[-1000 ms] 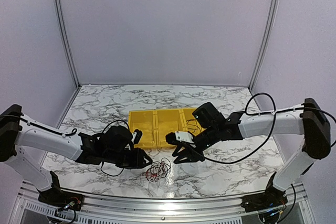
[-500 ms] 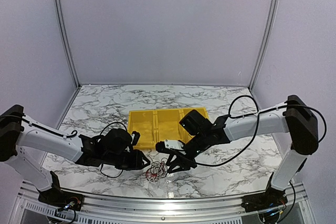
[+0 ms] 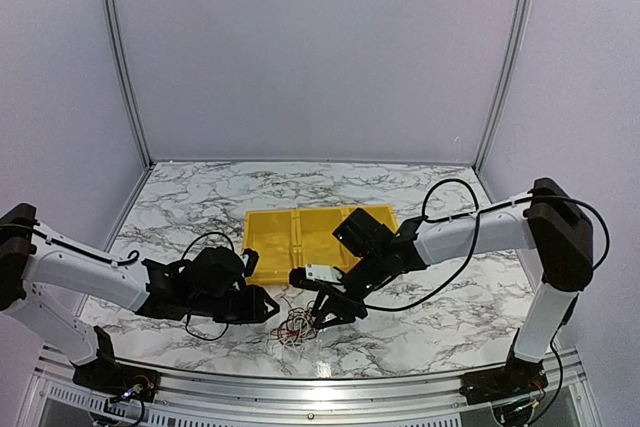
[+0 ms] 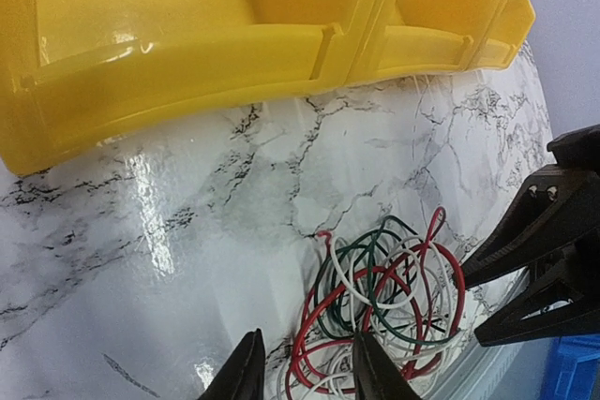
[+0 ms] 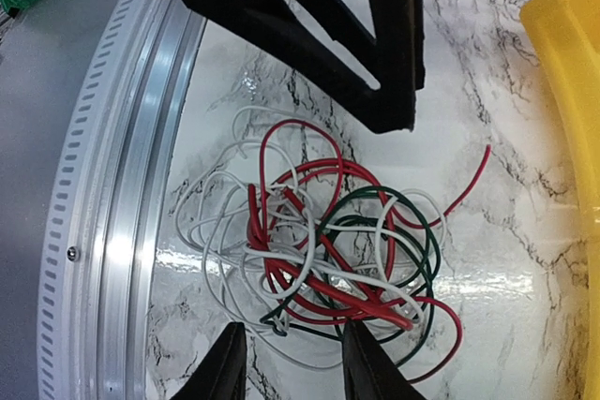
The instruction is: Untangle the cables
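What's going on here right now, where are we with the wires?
Both arms are down at the cables, a small knot of red, white and dark wires on the marble table, just in front of the yellow bin. The left gripper and right gripper face each other across the knot, each open over its edge strands. Neither has closed on a wire, and the cables lie tangled in one clump.

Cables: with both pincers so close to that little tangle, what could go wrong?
The left pincer and right pincer face each other across the cables, so they might collide. The loops are interwoven, so pulling one could tighten the knot. They lie near the rail and might slide off.
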`<act>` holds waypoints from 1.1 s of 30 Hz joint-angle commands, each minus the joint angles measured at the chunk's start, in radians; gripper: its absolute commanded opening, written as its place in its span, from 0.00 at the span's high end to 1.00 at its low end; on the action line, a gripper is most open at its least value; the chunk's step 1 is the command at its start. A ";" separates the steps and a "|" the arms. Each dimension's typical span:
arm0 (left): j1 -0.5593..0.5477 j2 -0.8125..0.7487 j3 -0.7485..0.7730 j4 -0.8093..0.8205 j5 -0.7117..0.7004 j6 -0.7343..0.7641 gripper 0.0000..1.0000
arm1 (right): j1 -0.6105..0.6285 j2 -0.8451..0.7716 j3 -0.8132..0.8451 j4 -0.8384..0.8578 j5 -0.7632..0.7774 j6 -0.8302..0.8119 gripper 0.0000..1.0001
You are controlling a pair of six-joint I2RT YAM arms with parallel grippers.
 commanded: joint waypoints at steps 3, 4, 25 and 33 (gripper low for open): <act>-0.007 -0.032 -0.022 0.006 -0.037 -0.002 0.66 | 0.006 0.032 0.047 -0.029 -0.027 0.016 0.65; -0.007 -0.029 -0.024 0.006 -0.040 -0.001 0.66 | 0.007 0.036 0.050 -0.031 -0.037 0.016 0.65; -0.021 0.031 -0.019 0.014 -0.065 0.009 0.66 | 0.008 0.078 0.073 -0.027 -0.068 0.028 0.79; -0.023 0.037 -0.018 0.014 -0.072 0.012 0.66 | 0.008 0.087 0.076 -0.027 -0.082 0.030 0.83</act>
